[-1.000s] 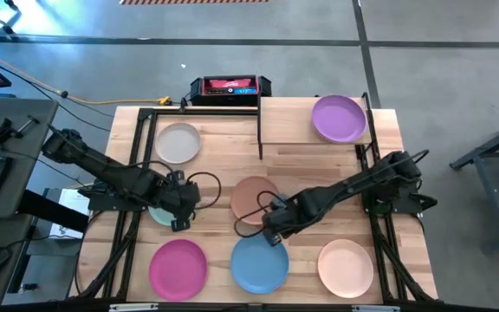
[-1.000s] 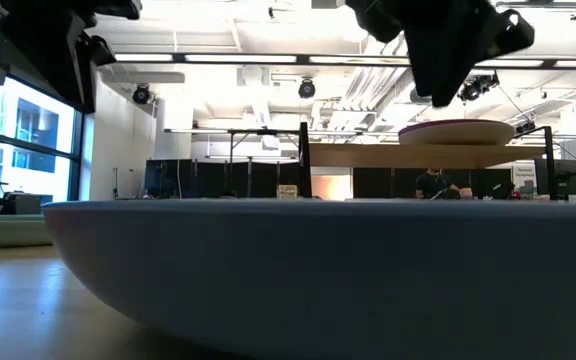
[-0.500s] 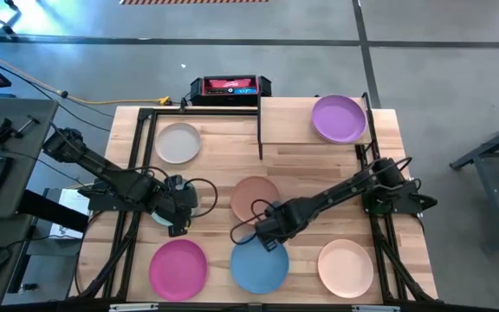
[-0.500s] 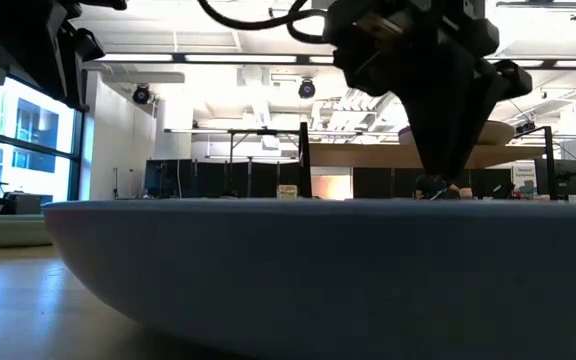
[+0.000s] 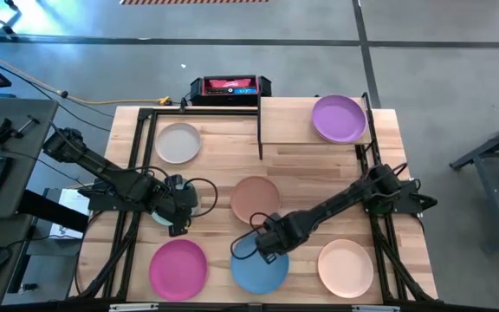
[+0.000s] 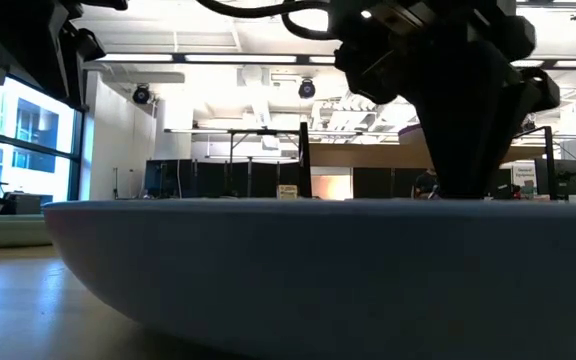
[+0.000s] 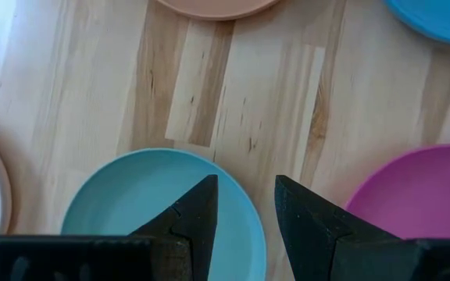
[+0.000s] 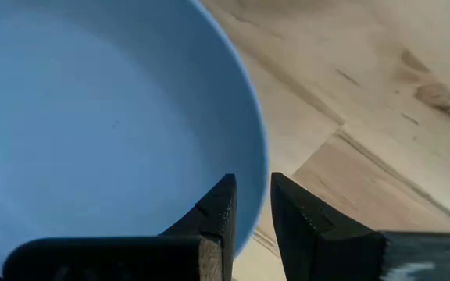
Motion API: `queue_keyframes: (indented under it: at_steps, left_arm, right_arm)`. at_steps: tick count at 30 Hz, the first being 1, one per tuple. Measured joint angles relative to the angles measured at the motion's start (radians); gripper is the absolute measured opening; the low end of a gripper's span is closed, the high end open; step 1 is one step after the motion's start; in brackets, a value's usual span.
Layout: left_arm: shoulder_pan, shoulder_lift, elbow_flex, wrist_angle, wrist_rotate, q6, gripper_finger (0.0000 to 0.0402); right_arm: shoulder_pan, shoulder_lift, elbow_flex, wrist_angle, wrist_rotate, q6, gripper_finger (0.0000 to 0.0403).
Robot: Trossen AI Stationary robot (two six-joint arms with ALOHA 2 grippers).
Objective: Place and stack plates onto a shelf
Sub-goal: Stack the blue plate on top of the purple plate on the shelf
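Observation:
Seven plates show in the high view. The purple plate [image 5: 338,118] lies on the shelf [image 5: 288,130] at the far right. On the tabletop lie cream [image 5: 178,143], terracotta [image 5: 255,198], pink [image 5: 178,267], blue [image 5: 260,269], peach [image 5: 346,267] and mint [image 5: 158,216] plates. My right gripper [image 8: 252,178] points down at the blue plate's far rim [image 8: 258,148]. It is open by a narrow gap, one finger [image 8: 219,204] over the bowl and one [image 8: 291,209] outside. My left gripper [image 7: 246,179] hangs open above the mint plate [image 7: 131,203].
Black frame rails [image 5: 137,165] run along both sides of the tabletop, and the right arm [image 5: 353,195] reaches across it. A red and black box [image 5: 230,87] sits past the far edge. In the low view the blue plate [image 6: 288,270] fills the foreground.
My right gripper has come down and toward the table's near edge, from beside the terracotta plate to the blue plate's far rim. In the low view it now stands in front of the shelf and the purple plate. No plate has moved.

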Motion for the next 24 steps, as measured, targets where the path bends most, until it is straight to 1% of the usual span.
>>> queue_keyframes:
  at_steps: [12, 18, 24]
  left_arm:
    - [0.000, 0.000, 0.000, 0.000, -0.011, 0.000, 0.0120]
    - [0.000, 0.000, 0.000, 0.000, -0.011, 0.000, 0.0120]
    - [0.000, 0.000, 0.000, -0.001, -0.010, 0.000, 0.0120]
  right_arm:
    - [0.014, 0.043, 0.000, 0.015, 0.007, 0.032, 0.0060]
    - [0.015, 0.052, 0.000, 0.005, -0.043, 0.061, 0.0060]
    - [0.021, 0.052, 0.000, 0.014, -0.048, 0.062, 0.0060]
